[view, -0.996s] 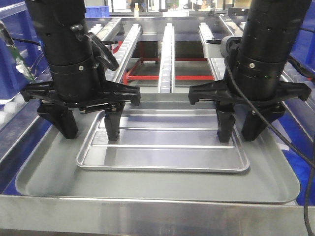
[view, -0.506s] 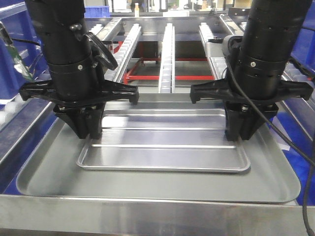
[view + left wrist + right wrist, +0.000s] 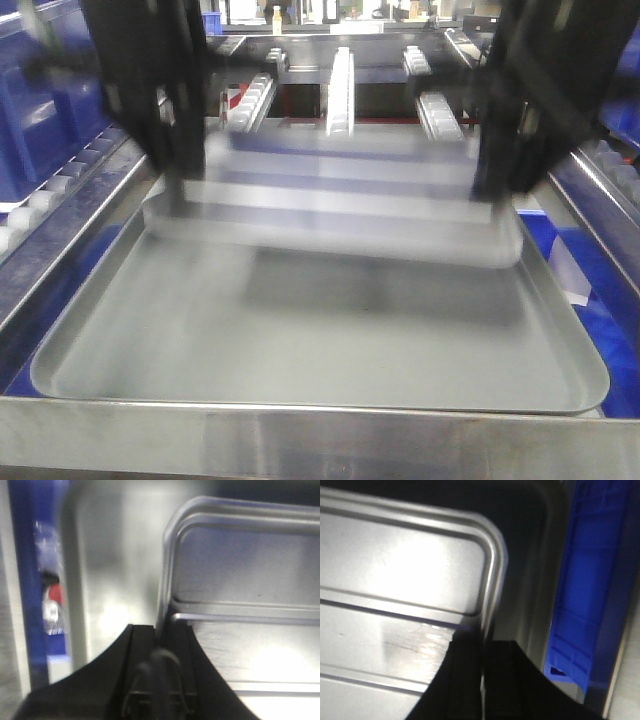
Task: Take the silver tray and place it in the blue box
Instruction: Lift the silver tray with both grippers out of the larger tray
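Note:
The silver tray (image 3: 340, 205) hangs blurred above the larger dull grey tray (image 3: 300, 340), roughly level. My left gripper (image 3: 180, 195) is shut on its left rim, and my right gripper (image 3: 500, 185) is shut on its right rim. In the left wrist view the black jaws (image 3: 161, 630) pinch the rolled rim of the tray (image 3: 240, 565). The right wrist view has the jaws (image 3: 482, 642) clamped on the rim of the tray (image 3: 405, 575). A ribbed wall of the blue box (image 3: 585, 580) shows just beyond the grey tray's right edge, also visible low at the right (image 3: 555, 235).
The grey tray lies on a steel table with a raised front edge (image 3: 320, 435). Roller conveyor rails (image 3: 340, 80) run away behind it. Blue crates (image 3: 40, 110) stand at the back left, and a blue strip (image 3: 25, 580) runs along the table's left side.
Both grippers closed on the silver tray's side rims, then lifted it off the grey tray. It now hangs higher and further back, blurred by motion.

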Robot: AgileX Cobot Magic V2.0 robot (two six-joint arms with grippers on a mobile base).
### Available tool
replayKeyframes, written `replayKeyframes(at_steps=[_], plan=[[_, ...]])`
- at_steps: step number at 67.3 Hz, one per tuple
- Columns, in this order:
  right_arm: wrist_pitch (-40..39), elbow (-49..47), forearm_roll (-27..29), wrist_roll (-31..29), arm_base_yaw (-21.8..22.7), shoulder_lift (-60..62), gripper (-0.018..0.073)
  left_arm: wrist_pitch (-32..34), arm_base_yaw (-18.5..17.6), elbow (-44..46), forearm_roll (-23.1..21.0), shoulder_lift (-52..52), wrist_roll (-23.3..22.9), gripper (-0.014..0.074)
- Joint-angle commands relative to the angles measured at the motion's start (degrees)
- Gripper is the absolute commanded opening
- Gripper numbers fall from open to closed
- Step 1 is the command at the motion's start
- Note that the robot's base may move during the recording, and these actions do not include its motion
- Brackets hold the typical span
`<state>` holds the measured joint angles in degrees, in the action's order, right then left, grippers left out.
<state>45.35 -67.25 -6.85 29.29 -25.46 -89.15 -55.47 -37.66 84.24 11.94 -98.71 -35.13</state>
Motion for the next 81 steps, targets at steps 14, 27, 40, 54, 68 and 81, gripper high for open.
replayKeyframes(at_steps=[14, 27, 40, 54, 68, 81], plan=[[10.52, -11.59, -5.79, -1.24, 0.1, 6.94, 0.006, -5.41, -2.95, 6.44, 6.99, 7.48, -0.22, -0.0097], [11.75, -13.84, -6.21, -1.24, 0.05, 7.7, 0.006, -6.78, -4.18, 8.47, 6.85, 7.6, -0.22, -0.0097], [11.61, -13.84, -6.21, -1.24, 0.05, 7.7, 0.006, -6.63, -4.4, 8.79, 7.08, 7.6, -0.22, -0.0097], [11.67, -13.84, -6.23, -1.24, 0.05, 7.7, 0.0059, -7.41, -4.4, 8.79, 7.09, 7.6, -0.22, -0.0097], [11.71, -13.84, -6.23, -1.24, 0.05, 7.58, 0.0059, -7.4, -4.4, 8.79, 7.09, 7.6, -0.22, -0.0098], [11.71, -13.84, -6.23, -1.24, 0.05, 7.58, 0.0059, -7.4, -4.4, 8.79, 7.09, 7.6, -0.22, -0.0098]])
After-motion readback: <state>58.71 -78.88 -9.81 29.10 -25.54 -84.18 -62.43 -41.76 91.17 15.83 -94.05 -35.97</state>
